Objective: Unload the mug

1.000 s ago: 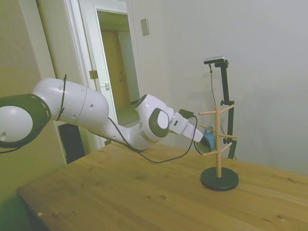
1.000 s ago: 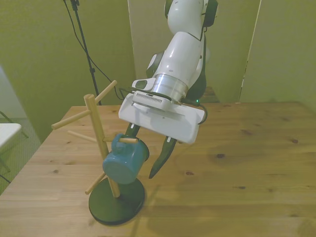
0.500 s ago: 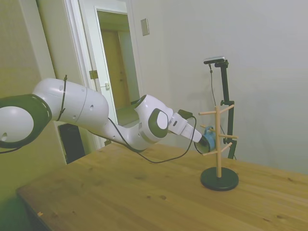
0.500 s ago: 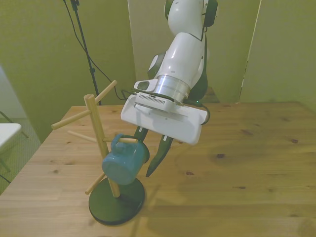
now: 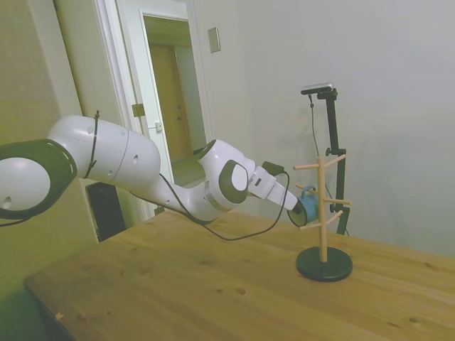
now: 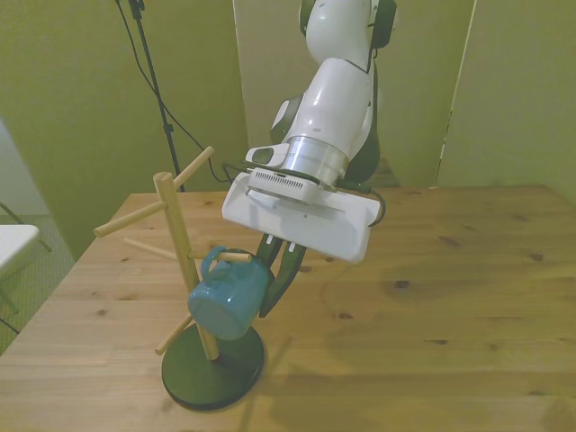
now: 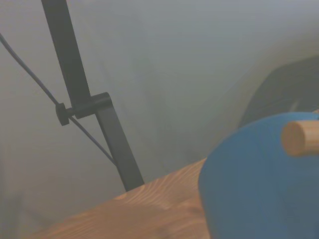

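Now we see the mug (image 6: 225, 299) hanging by its handle on a peg of the wooden stand (image 6: 180, 238), mouth tilted down toward the table (image 6: 432, 306). Our gripper (image 6: 270, 279) sits right against the mug, fingers drawn in close; whether they pinch it we cannot tell. No writing is readable anywhere

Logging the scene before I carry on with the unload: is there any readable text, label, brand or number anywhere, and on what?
None can be read in any view.
mug: plain blue, no print visible.
wooden peg stand: bare wood, dark base, no label.
gripper and its white housing: no legible marking.
wall plate beside the doorway in the side view: blank as far as can be told, too small to be sure.
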`<state>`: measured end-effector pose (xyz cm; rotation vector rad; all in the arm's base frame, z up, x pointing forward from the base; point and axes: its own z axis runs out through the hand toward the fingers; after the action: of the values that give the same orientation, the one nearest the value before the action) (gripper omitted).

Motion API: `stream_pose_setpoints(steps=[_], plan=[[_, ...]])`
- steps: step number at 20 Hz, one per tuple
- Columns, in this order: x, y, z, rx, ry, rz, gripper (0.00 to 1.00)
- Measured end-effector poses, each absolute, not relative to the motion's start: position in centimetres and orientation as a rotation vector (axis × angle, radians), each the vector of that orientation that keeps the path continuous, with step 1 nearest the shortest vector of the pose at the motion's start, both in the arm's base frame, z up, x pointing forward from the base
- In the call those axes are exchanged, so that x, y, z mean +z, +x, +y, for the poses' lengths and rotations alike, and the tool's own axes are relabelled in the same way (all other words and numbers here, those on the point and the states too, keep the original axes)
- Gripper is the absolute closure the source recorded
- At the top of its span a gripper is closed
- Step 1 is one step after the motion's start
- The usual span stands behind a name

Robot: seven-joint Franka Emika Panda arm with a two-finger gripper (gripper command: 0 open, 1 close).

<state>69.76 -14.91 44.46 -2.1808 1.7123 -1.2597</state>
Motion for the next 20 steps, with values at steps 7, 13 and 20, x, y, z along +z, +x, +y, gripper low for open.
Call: stream_pose_setpoints(steps=[7, 13, 20], plan=[[45.2, 69.7, -14.4, -1.264, -2.172, 1.699, 1.0], [47.2, 69.3, -13.7, -1.274, -2.147, 1.681, 1.0], [48.4, 68.9, -12.4, -1.266, -2.137, 1.657, 1.0]])
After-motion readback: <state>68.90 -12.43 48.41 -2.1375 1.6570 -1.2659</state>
